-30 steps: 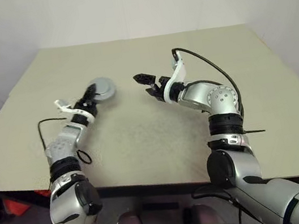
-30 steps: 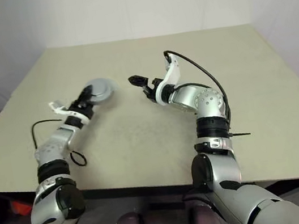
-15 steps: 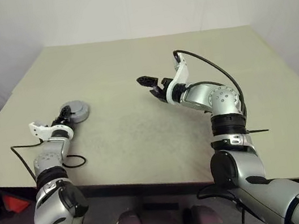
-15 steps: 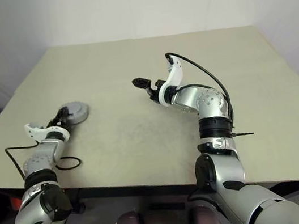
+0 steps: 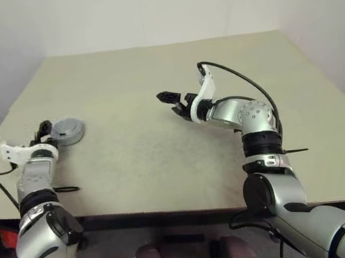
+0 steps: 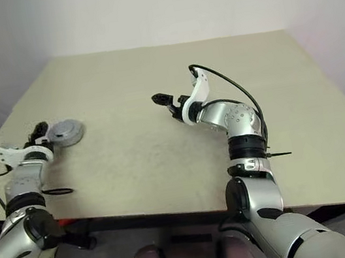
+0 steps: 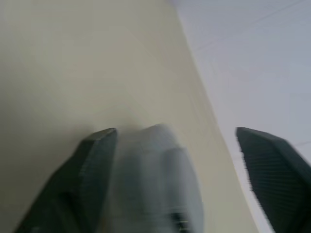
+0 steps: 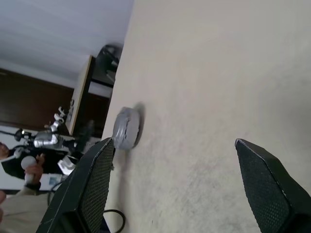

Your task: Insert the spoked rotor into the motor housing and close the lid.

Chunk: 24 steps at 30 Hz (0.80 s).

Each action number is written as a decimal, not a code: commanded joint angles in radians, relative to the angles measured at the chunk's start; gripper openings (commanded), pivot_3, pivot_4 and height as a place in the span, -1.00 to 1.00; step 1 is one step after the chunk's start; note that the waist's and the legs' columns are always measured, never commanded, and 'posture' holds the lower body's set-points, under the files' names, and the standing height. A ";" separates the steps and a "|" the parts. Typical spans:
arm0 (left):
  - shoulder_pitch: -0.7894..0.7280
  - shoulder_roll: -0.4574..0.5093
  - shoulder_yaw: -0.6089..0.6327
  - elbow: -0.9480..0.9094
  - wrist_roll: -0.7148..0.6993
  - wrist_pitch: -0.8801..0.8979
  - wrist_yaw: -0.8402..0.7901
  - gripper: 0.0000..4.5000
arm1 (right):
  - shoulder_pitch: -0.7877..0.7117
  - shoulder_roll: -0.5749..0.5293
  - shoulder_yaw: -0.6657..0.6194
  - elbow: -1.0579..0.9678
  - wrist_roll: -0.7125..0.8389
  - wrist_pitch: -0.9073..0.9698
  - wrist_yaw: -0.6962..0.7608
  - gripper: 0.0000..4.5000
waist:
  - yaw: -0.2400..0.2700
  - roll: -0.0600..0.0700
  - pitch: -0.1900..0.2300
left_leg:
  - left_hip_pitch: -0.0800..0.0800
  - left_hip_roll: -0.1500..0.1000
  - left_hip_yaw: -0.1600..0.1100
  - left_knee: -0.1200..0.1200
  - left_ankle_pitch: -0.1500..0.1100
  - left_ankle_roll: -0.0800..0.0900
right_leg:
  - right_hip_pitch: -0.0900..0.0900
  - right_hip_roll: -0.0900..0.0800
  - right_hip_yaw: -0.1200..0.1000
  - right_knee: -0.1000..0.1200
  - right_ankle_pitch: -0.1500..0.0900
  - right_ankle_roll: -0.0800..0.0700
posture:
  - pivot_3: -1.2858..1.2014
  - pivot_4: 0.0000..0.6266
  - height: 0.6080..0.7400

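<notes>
Lid [image 5: 66,129]: smooth grey round cap on matte beige table [image 5: 162,144]; left gripper [image 5: 43,133] spread beside it, right gripper [image 5: 169,99] spread, empty.

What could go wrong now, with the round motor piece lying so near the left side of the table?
1. The grey round assembly lies close to the table's left edge; a nudge from the left gripper, whose open fingers are right beside it, might push it off.
2. The right gripper hovers open far from the assembly, so it probably could not help catch it.
</notes>
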State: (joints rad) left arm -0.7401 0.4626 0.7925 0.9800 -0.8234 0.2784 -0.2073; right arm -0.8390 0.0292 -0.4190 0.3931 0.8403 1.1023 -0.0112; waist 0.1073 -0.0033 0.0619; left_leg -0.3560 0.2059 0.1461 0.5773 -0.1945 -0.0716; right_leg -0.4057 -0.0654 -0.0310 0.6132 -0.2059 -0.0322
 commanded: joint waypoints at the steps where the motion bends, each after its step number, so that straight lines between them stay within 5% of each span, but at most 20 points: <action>1: -0.036 0.010 -0.020 0.000 0.024 -0.011 -0.003 0.98 | -0.032 -0.002 0.004 -0.012 0.007 -0.009 0.016 1.00 | 0.003 0.000 0.000 | 0.000 0.000 0.000 0.000 0.000 0.000 | 0.000 0.000 0.000 0.000 0.000 0.000 | 0.03 -1.00 1.00; 7: -0.055 -0.003 -0.078 -0.056 0.069 -0.023 -0.075 0.98 | -0.014 -0.025 0.058 -0.052 -0.034 -0.046 0.074 1.00 | 0.003 0.000 0.000 | 0.001 0.000 0.000 0.001 0.000 -0.001 | 0.001 0.000 0.000 0.002 0.000 0.000 | 0.03 -1.00 1.00; 11: -0.054 -0.046 -0.200 -0.183 0.140 -0.043 -0.168 0.98 | 0.060 -0.113 0.251 -0.176 -0.207 -0.242 0.235 1.00 | 0.018 -0.001 0.000 | 0.001 0.000 0.000 0.002 0.000 -0.001 | 0.001 -0.001 0.000 0.002 0.000 0.000 | 0.03 -1.00 1.00; 17: -0.049 -0.083 -0.328 -0.358 0.191 -0.028 -0.250 0.98 | 0.145 -0.252 0.308 -0.252 -0.301 -0.377 0.383 1.00 | 0.021 -0.002 0.001 | 0.000 0.000 0.000 0.002 0.000 -0.001 | 0.001 -0.001 0.000 0.003 0.000 0.000 | 0.03 -1.00 1.00; 24: 0.078 -0.113 -0.702 -0.538 0.393 0.028 -0.477 0.98 | 0.227 -0.488 0.405 -0.219 -0.508 -0.579 0.542 1.00 | 0.020 -0.002 0.001 | 0.000 -0.001 0.001 0.004 0.000 0.000 | 0.001 -0.003 0.001 0.004 -0.001 -0.001 | 0.03 -1.00 1.00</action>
State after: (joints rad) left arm -0.6796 0.3528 0.1775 0.4986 -0.4955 0.3075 -0.6296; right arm -0.6051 -0.4289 -0.0209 0.1917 0.3636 0.5806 0.4887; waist 0.1277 -0.0049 0.0627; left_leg -0.3562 0.2045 0.1472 0.5809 -0.1942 -0.0720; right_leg -0.4047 -0.0680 -0.0292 0.6178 -0.2077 -0.0352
